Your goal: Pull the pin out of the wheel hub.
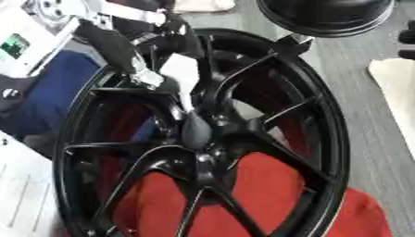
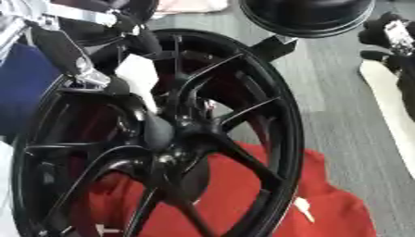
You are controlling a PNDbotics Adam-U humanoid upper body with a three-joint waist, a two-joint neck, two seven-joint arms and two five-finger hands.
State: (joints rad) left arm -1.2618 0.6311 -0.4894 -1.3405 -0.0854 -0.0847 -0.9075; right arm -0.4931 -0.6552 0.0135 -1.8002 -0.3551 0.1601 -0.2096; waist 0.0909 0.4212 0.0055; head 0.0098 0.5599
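Left hand (image 1: 129, 44) in from upper left, over rim, fingers curled down toward hub centre, open beside pale wedge-shaped piece (image 1: 182, 76); whether that piece is pin, cannot tell. Black wheel hub (image 1: 203, 139) fills centre, spokes fanning out, red cloth (image 1: 259, 185) behind lower half. Right hand (image 2: 389, 34) at upper right edge, well apart from wheel; finger state cannot tell.
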